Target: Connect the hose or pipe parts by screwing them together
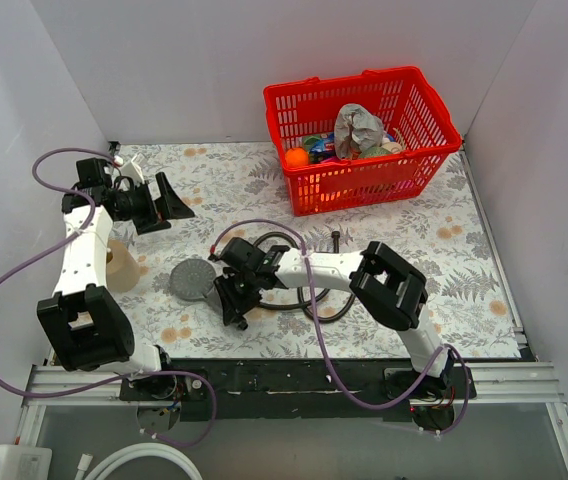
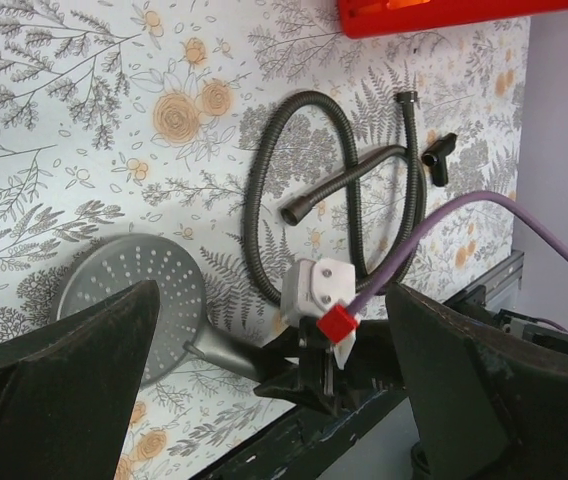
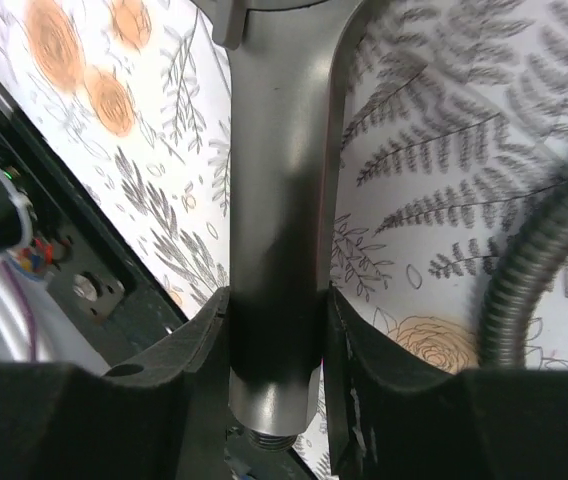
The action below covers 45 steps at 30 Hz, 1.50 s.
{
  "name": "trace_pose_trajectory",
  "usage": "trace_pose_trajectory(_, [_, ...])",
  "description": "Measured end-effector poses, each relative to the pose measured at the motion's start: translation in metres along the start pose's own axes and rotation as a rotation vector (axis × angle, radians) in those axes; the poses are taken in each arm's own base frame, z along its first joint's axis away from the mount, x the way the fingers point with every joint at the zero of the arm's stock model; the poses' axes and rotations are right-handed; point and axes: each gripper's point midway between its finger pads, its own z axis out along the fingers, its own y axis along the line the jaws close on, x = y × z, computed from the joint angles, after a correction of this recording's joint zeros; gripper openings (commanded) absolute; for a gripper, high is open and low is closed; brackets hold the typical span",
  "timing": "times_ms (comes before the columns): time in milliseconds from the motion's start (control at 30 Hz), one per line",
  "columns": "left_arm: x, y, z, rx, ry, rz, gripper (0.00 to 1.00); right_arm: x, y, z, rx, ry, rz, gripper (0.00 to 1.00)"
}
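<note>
The grey shower head (image 1: 194, 277) lies face up on the flowered table, and its disc (image 2: 134, 300) also shows in the left wrist view. My right gripper (image 1: 232, 300) is shut on its straight handle (image 3: 274, 200), both jaws pressed against the sides near the threaded end (image 3: 272, 438). The black flexible hose (image 1: 264, 238) lies looped just behind and right of that gripper, and its coils (image 2: 264, 190) rest flat, one open end facing the middle. A stretch of hose (image 3: 534, 270) runs beside the handle. My left gripper (image 1: 164, 212) hangs open and empty at the back left, far from both parts.
A red basket (image 1: 364, 180) filled with odds and ends stands at the back right. A small black part (image 1: 336, 238) lies by the hose's far end. A tan object (image 1: 119, 265) sits beside the left arm. The table's black front rail (image 1: 294, 375) runs close in front of the held handle.
</note>
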Motion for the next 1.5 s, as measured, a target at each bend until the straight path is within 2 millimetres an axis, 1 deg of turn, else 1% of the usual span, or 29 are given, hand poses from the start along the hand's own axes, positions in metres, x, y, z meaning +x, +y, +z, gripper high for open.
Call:
trace_pose_trajectory(100, [-0.012,-0.011,-0.005,0.023,-0.005,-0.001,0.98,-0.012,-0.005,-0.008,-0.019,-0.047,0.102,0.01])
trace_pose_trajectory(167, [-0.027,-0.021,-0.011,0.047,-0.027,0.013,0.98,-0.02,-0.019,-0.023,-0.014,-0.096,0.19,0.01])
trace_pose_trajectory(200, [-0.035,-0.027,-0.014,0.059,-0.043,0.026,0.98,-0.028,-0.03,-0.035,0.003,-0.134,0.24,0.01])
trace_pose_trajectory(233, [-0.039,-0.032,-0.017,0.069,-0.054,0.033,0.98,-0.036,-0.035,-0.044,0.014,-0.166,0.265,0.01])
trace_pose_trajectory(267, [-0.043,-0.037,-0.02,0.082,-0.063,0.038,0.98,-0.049,-0.042,-0.056,0.024,-0.214,0.288,0.01])
trace_pose_trajectory(300, [-0.046,-0.041,-0.022,0.094,-0.069,0.041,0.98,-0.062,-0.046,-0.066,0.027,-0.263,0.304,0.01])
trace_pose_trajectory(367, [-0.045,-0.046,-0.023,0.114,-0.065,0.033,0.98,-0.086,-0.047,-0.086,0.014,-0.354,0.317,0.01])
trace_pose_trajectory(433, [-0.04,-0.045,-0.02,0.129,-0.047,0.011,0.98,-0.101,-0.04,-0.1,-0.017,-0.417,0.319,0.01])
trace_pose_trajectory(533, [-0.027,-0.036,-0.01,0.137,-0.009,-0.036,0.98,-0.113,-0.028,-0.107,-0.065,-0.46,0.323,0.01])
trace_pose_trajectory(633, [-0.001,-0.019,0.005,0.132,0.063,-0.114,0.98,-0.11,-0.022,-0.105,-0.086,-0.443,0.338,0.01])
trace_pose_trajectory(733, [0.027,-0.002,0.019,0.119,0.143,-0.184,0.98,-0.108,-0.021,-0.104,-0.08,-0.436,0.358,0.01])
trace_pose_trajectory(767, [0.033,0.003,0.022,0.112,0.16,-0.194,0.98,-0.108,-0.023,-0.104,-0.072,-0.435,0.363,0.01])
trace_pose_trajectory(833, [0.039,0.006,0.023,0.101,0.175,-0.196,0.98,-0.107,-0.026,-0.104,-0.058,-0.436,0.375,0.01])
trace_pose_trajectory(867, [0.039,0.007,0.023,0.099,0.172,-0.187,0.98,-0.107,-0.027,-0.104,-0.052,-0.437,0.38,0.03])
trace_pose_trajectory(933, [0.036,0.007,0.022,0.097,0.157,-0.161,0.98,-0.107,-0.029,-0.103,-0.042,-0.439,0.374,0.24])
trace_pose_trajectory(967, [0.035,0.007,0.021,0.095,0.15,-0.151,0.98,-0.105,-0.03,-0.103,-0.033,-0.435,0.372,0.37])
trace_pose_trajectory(1067, [0.031,0.005,0.02,0.096,0.139,-0.128,0.98,-0.1,-0.032,-0.1,-0.008,-0.424,0.333,0.54])
trace_pose_trajectory(1100, [0.029,0.005,0.02,0.096,0.137,-0.123,0.98,-0.096,-0.036,-0.098,0.02,-0.417,0.319,0.56])
trace_pose_trajectory(1133, [0.028,0.005,0.019,0.096,0.133,-0.117,0.98,-0.086,-0.044,-0.093,0.061,-0.396,0.298,0.58])
trace_pose_trajectory(1200, [0.023,0.003,0.017,0.097,0.122,-0.103,0.98,-0.057,-0.057,-0.082,0.143,-0.318,0.27,0.61])
trace_pose_trajectory(1233, [0.019,0.001,0.016,0.097,0.114,-0.094,0.98,-0.042,-0.061,-0.078,0.174,-0.278,0.252,0.61])
trace_pose_trajectory(1267, [0.017,0.0,0.016,0.098,0.109,-0.088,0.98,-0.033,-0.062,-0.076,0.207,-0.25,0.229,0.64])
trace_pose_trajectory(1333, [0.011,-0.002,0.014,0.1,0.095,-0.073,0.98,-0.011,-0.063,-0.071,0.267,-0.191,0.18,0.64])
trace_pose_trajectory(1467, [0.006,-0.004,0.012,0.101,0.084,-0.06,0.98,0.023,-0.064,-0.063,0.335,-0.111,0.099,0.65])
trace_pose_trajectory(1500, [0.006,-0.004,0.012,0.101,0.085,-0.061,0.98,0.03,-0.068,-0.062,0.356,-0.091,0.084,0.65])
